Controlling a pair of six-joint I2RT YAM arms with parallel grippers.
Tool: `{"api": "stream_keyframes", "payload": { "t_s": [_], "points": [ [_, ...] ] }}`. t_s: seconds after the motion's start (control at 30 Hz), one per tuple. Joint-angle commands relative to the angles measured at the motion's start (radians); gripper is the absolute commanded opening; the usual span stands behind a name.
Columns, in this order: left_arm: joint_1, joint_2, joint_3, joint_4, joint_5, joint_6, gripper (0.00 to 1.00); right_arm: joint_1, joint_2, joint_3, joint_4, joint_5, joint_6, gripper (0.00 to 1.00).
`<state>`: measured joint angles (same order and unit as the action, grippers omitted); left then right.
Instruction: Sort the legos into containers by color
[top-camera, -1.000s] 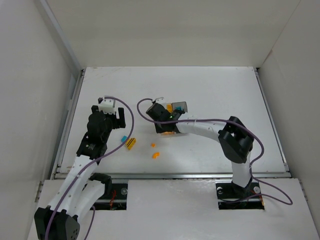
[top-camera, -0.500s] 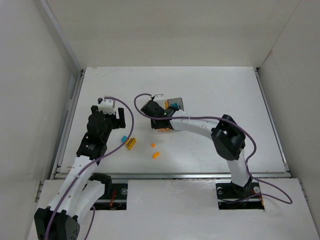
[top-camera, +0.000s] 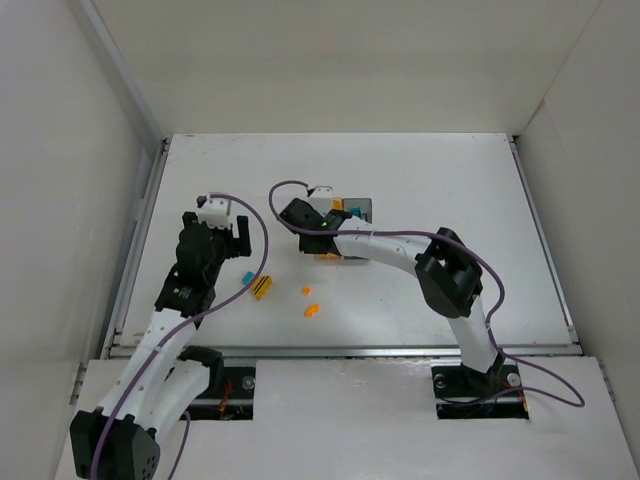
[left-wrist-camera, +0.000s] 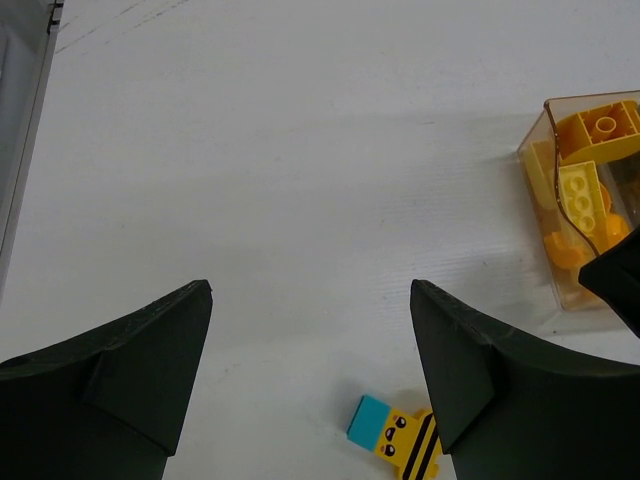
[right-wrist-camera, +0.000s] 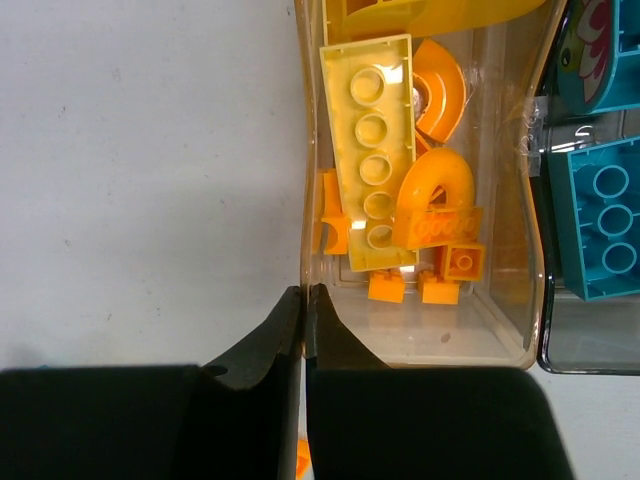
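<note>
The amber container (right-wrist-camera: 430, 345) holds a long yellow brick (right-wrist-camera: 372, 150) and several orange legos (right-wrist-camera: 435, 190). My right gripper (right-wrist-camera: 303, 292) is shut on its left wall, one finger inside and one outside. In the top view that gripper (top-camera: 318, 240) covers most of the amber container (top-camera: 330, 250). The grey container (right-wrist-camera: 590, 340) touches the amber one on the right and holds teal bricks (right-wrist-camera: 605, 215). My left gripper (left-wrist-camera: 310, 290) hangs open above the table, just behind a teal brick joined to a black-striped yellow one (left-wrist-camera: 400, 435). The amber container (left-wrist-camera: 580, 290) lies to its right.
Two small orange legos (top-camera: 307, 291) (top-camera: 311, 310) lie loose on the white table, right of the teal brick (top-camera: 247, 277) and the striped yellow brick (top-camera: 262, 289). White walls enclose the table on three sides. A metal rail (top-camera: 340, 352) runs along the near edge.
My right gripper has swung left and shut on the amber container's wall. The left arm has stayed almost still.
</note>
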<state>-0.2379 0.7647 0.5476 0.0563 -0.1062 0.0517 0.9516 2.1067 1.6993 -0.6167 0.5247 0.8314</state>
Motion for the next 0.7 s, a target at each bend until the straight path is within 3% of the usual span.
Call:
{"api": "stream_keyframes", "payload": {
  "t_s": [0.0,0.07,0.1,0.23,0.53,0.67],
  "points": [
    [0.018,-0.002,0.006,0.044,-0.007,-0.009,0.78,0.010,0.016,-0.001,-0.002,-0.025,0.014,0.07],
    [0.029,0.008,0.006,0.030,-0.007,-0.009,0.78,0.010,-0.034,-0.036,0.026,-0.025,0.005,0.17],
    [0.029,0.008,0.006,0.030,-0.007,-0.009,0.78,0.010,-0.054,-0.046,0.035,-0.025,-0.024,0.32],
    [0.038,0.018,0.006,0.020,0.003,-0.018,0.78,0.010,-0.126,-0.067,0.058,-0.012,-0.075,0.54],
    [0.038,0.067,0.021,0.089,0.082,-0.038,0.78,0.051,-0.236,-0.032,0.132,0.015,-0.254,0.78],
    [0.038,0.076,0.031,0.114,0.111,-0.052,0.78,0.064,-0.319,-0.107,0.164,-0.018,-0.336,0.89]
  ]
}}
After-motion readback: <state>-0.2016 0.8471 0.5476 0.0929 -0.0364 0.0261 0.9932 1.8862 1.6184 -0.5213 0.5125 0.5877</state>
